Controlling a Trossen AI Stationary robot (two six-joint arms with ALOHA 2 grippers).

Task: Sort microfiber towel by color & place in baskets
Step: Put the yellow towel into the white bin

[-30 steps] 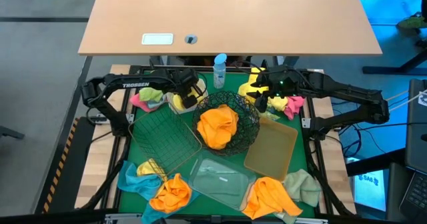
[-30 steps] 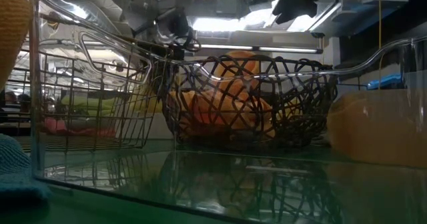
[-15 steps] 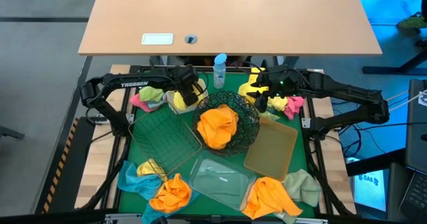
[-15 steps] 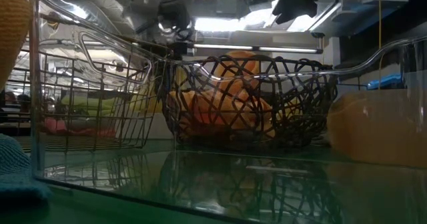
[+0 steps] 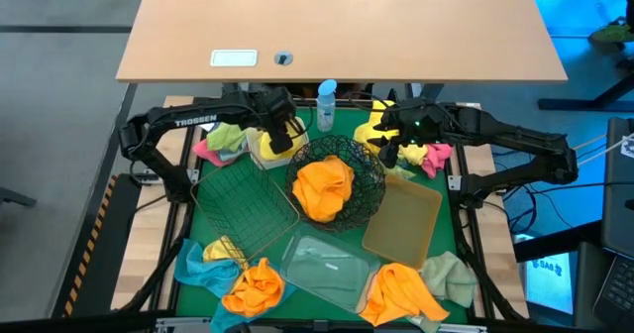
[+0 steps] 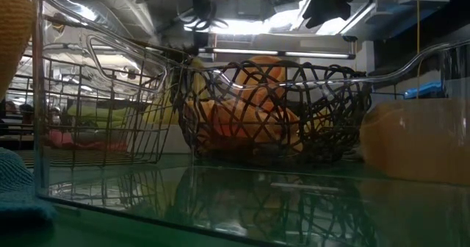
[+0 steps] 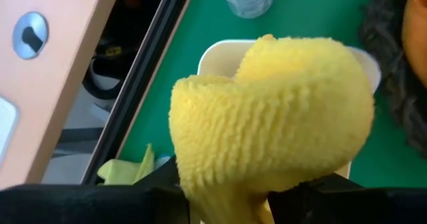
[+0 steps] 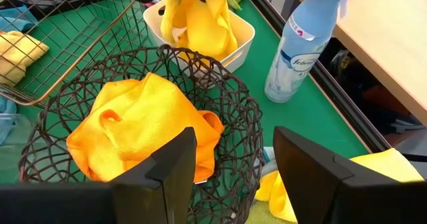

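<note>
My left gripper (image 5: pixel 283 135) is part open around a yellow microfiber towel (image 7: pixel 273 124) above the small white tub (image 7: pixel 215 56) at the table's far side. The right wrist view shows that towel (image 8: pixel 197 21) hanging into the tub (image 8: pixel 238 41). My right gripper (image 8: pixel 233 177) is open and holds nothing. It hovers over the far right rim of the round black wire bowl (image 5: pixel 369 184), where orange towels (image 5: pixel 322 186) lie. The rectangular wire basket (image 5: pixel 243 206), the clear tray (image 5: pixel 327 266) and the tan tray (image 5: pixel 404 222) stand nearer. My left gripper is letting go of the yellow towel between its two fingers (image 7: pixel 163 184), at a bunched fold (image 7: pixel 227 184) on the towel's top, coming from above and pointing down. The towel hangs below the fingers, and its lower end (image 8: pixel 200 41) is inside the white tub.
A blue-capped spray bottle (image 5: pixel 326 105) stands right of the tub. Loose towels lie about: pink and green (image 5: pixel 220 145) far left, yellow and pink (image 5: pixel 434 155) far right, orange (image 5: pixel 256 285), blue (image 5: pixel 190 264), orange (image 5: pixel 401 291) and pale green (image 5: pixel 451 274) near.
My left gripper has risen over the white tub and drifted a little toward the table's far edge, its fingers now part open around the yellow towel. The towel's top has come up with it, while its lower end stays in the tub.
</note>
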